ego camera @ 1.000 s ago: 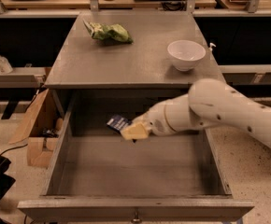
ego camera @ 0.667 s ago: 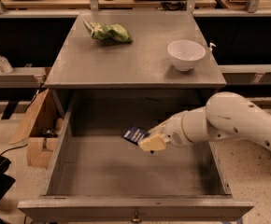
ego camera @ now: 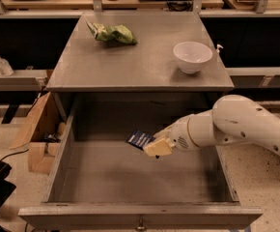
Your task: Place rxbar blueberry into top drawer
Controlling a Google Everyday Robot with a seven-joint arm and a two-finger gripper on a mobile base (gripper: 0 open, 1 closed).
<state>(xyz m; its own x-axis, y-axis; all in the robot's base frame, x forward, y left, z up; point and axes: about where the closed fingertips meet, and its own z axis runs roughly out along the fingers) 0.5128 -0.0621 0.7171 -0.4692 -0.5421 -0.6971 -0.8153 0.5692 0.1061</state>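
Observation:
The top drawer point(ego camera: 58, 168) is pulled wide open below the grey cabinet top, its knob at the middle of the front edge. My white arm reaches in from the right. My gripper point(ego camera: 152, 145) is over the inside of the drawer, near its middle, and is starting to open around the rxbar blueberry point(ego camera: 139, 138), a small flat dark blue wrapper that sticks out to the left of the tan fingertips point(ego camera: 158, 148). The bar hangs above the drawer floor.
On the cabinet top lie a green wrinkly snack bag point(ego camera: 112, 33) at the back left and a white bowl point(ego camera: 192, 56) at the right. A cardboard box point(ego camera: 37, 139) stands on the floor left of the drawer. Shelves flank the cabinet.
My gripper has moved right and slightly lower inside the drawer, carrying the blue bar with it. The bag and bowl have not moved.

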